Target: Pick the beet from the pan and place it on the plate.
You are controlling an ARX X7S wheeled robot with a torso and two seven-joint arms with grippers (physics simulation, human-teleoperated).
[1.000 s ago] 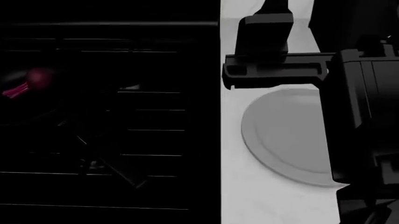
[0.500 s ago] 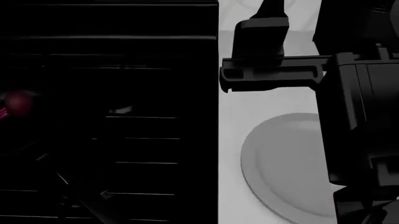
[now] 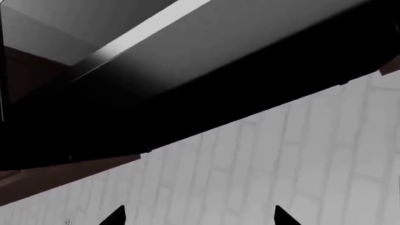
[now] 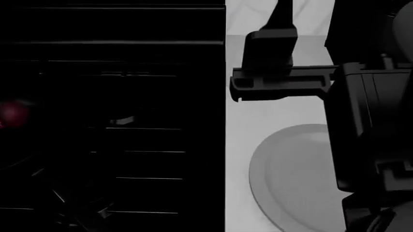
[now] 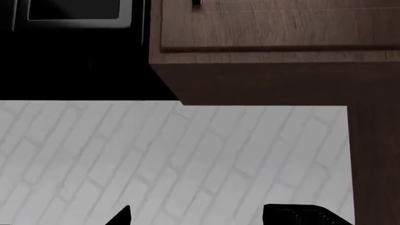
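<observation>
Right gripper is showing only two dark fingertips with a wide gap between them, jaws spread and holding nothing, facing a white brick-patterned wall below a brown wooden cabinet. Left gripper is likewise showing two dark tips set apart, nothing between them, pointing at the same kind of brick wall under a dark overhang. In the head view the right arm is filling the 3 o'clock side, overlapping the plate lying on the light counter at about 5 o'clock. The beet is sitting at 9 o'clock, dim red against the black stove; the pan itself is too dark to make out.
</observation>
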